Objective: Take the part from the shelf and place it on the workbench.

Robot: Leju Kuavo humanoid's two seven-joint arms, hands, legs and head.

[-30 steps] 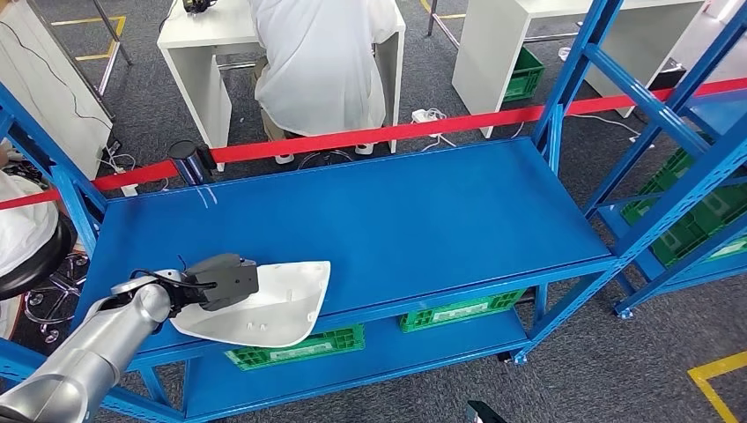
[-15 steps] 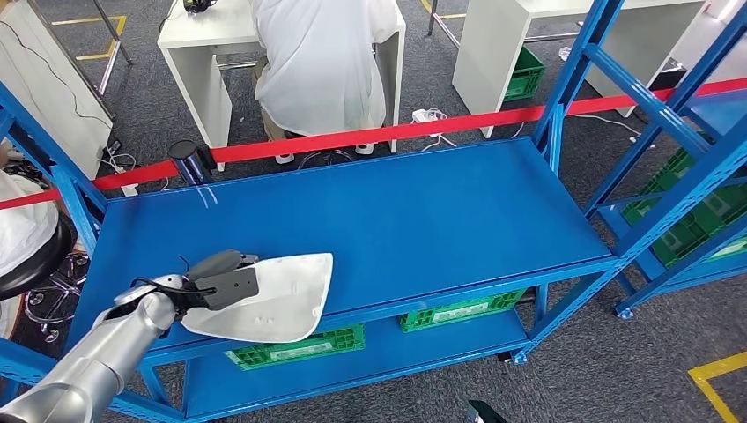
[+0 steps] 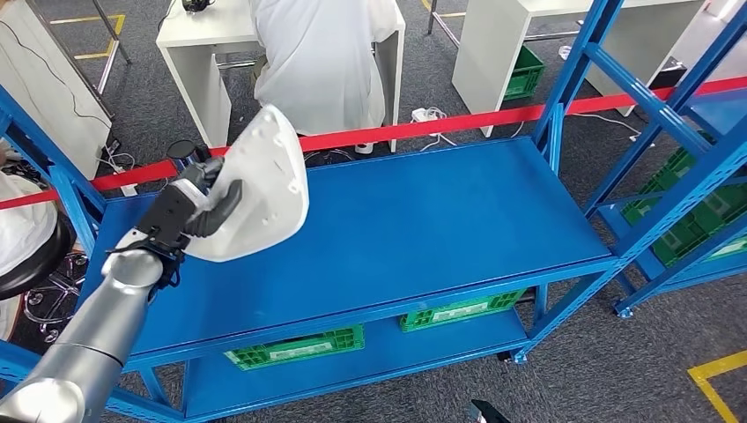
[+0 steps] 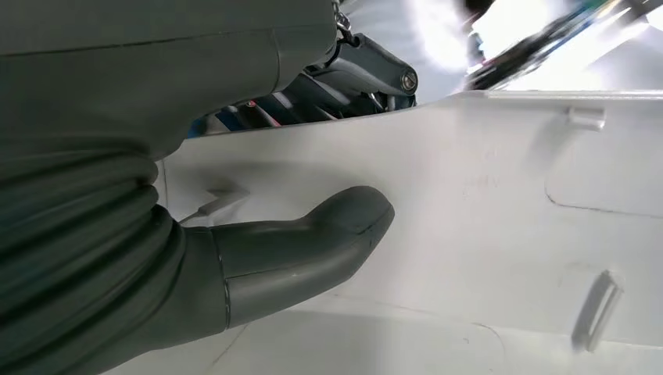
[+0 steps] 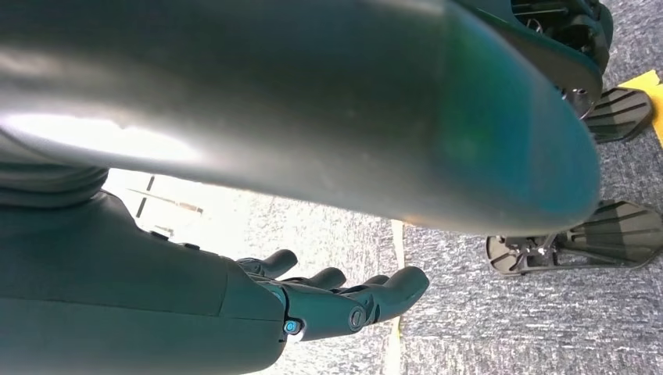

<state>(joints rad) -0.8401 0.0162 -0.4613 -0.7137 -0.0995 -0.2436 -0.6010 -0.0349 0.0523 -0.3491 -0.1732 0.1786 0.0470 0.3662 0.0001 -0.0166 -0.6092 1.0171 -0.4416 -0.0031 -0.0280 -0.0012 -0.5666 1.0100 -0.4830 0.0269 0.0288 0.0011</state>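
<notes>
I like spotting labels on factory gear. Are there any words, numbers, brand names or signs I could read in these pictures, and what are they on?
No text can be read.
green crates on the lower shelf level: pale labels on their fronts, too small and blurred to read.
white part held by the left hand: bare, with moulded marks but no lettering.
red barrier tape: plain, no print visible.

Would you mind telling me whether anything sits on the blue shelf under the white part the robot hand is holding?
Nothing visible does. The left robot hand holds the white part tilted up above the blue shelf, whose top surface shows bare beneath it.
</notes>
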